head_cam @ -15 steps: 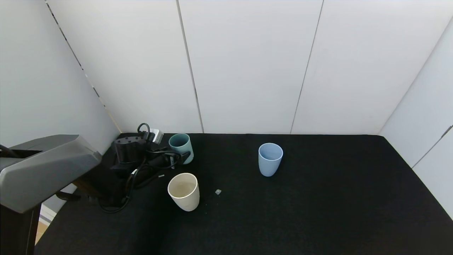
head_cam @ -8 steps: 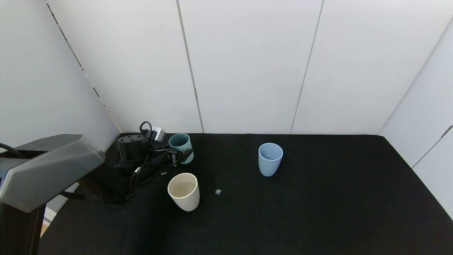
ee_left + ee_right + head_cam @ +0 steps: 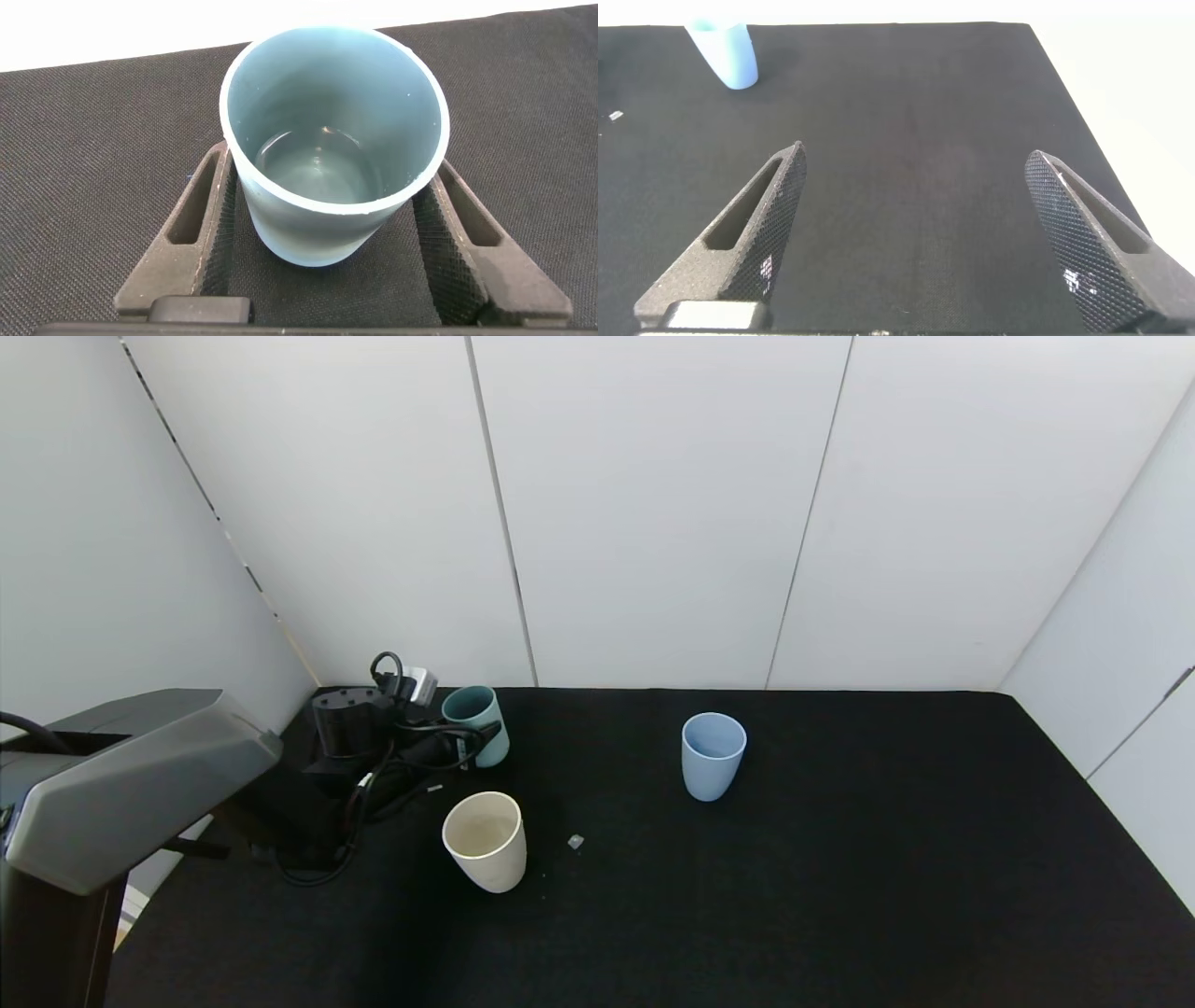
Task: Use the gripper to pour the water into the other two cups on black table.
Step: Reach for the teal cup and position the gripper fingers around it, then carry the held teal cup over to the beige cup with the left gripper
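Now your left pincer (image 3: 327, 252) is clamped on the teal cup (image 3: 332, 140) holding water; next, lift it level toward the cream cup (image 3: 484, 840) and tip slowly.

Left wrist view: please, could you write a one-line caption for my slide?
Left claw closes on the teal cup, a little water in its bottom, on the black table.
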